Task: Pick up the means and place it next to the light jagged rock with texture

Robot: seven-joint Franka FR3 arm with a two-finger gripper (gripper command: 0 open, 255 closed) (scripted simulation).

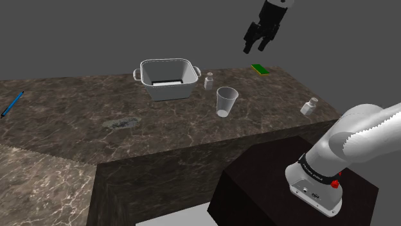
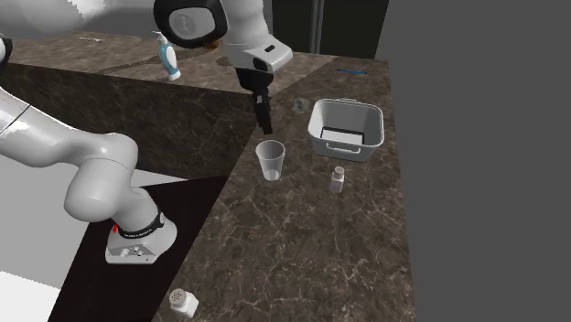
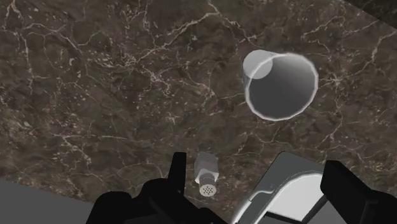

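Wrist view: end effector (image 3: 257, 167) hung open and empty high and well off to one side of the small shaker (image 3: 206, 173) — approach step, apparently; next, a move across and down to it.

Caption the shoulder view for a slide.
Open claw hovers above a marbled counter bearing a clear cup and white basin.

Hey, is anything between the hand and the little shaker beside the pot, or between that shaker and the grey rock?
Only air lies between the raised, open hand and the shaker. Toward the rock, the white pot crowds the straight line with its corner; the cup stands clear.
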